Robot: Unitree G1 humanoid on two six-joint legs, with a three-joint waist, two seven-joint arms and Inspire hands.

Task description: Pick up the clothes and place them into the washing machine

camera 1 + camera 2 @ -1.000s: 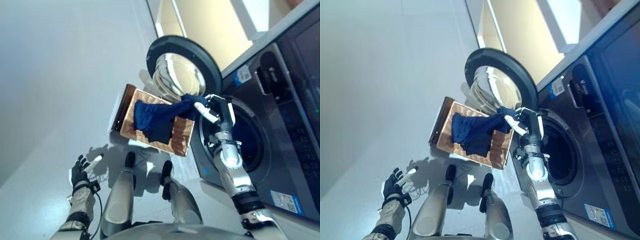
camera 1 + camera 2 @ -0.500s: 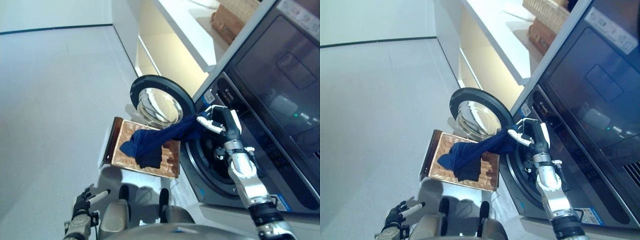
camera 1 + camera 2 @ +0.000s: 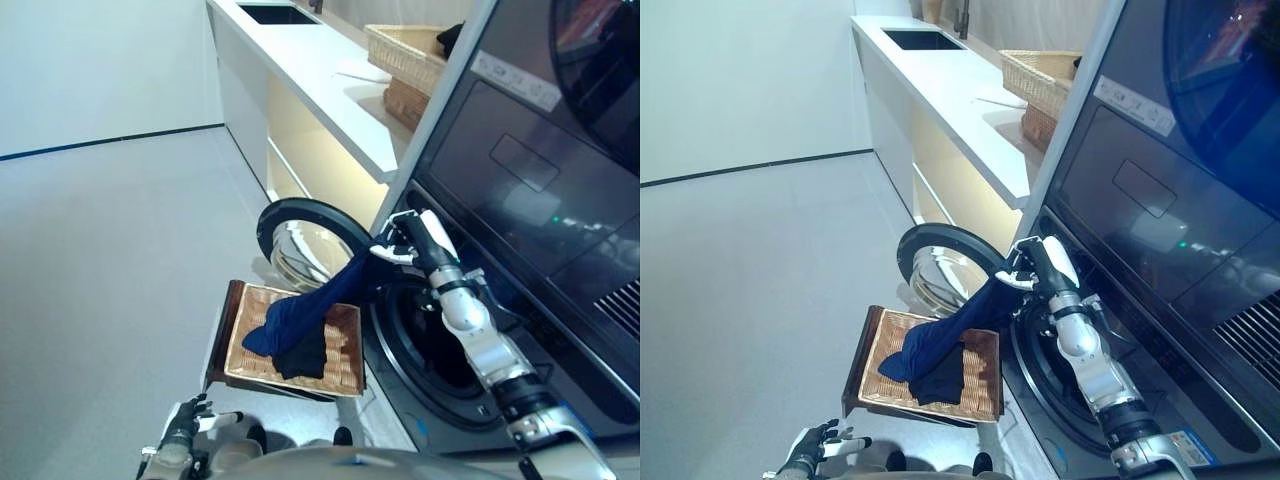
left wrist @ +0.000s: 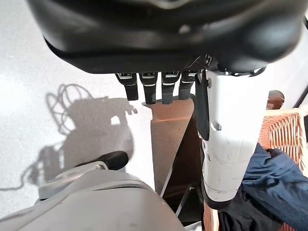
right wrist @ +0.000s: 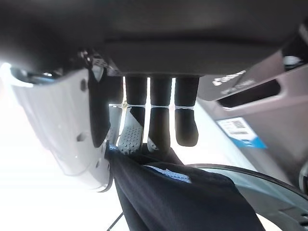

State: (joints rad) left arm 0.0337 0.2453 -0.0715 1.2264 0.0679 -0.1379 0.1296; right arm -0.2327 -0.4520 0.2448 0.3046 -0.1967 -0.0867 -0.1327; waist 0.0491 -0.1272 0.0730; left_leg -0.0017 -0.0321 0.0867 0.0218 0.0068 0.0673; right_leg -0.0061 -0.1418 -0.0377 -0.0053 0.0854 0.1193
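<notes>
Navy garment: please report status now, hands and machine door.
Right hand pinching navy garment at open drum mouth. Garment tail trails on wicker basket. Left hand low, fingers relaxed, empty. Door open.

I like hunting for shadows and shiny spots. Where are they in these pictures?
Left wrist view: a dark shadow lies on the pale floor. Right wrist view: bright glare washes out the area beside the right hand pinching the navy garment. Left eye view: the open door's glass shines with reflections, and the washing machine front mirrors the room.

The left hand (image 3: 183,437) is half cut off at the frame's bottom.
</notes>
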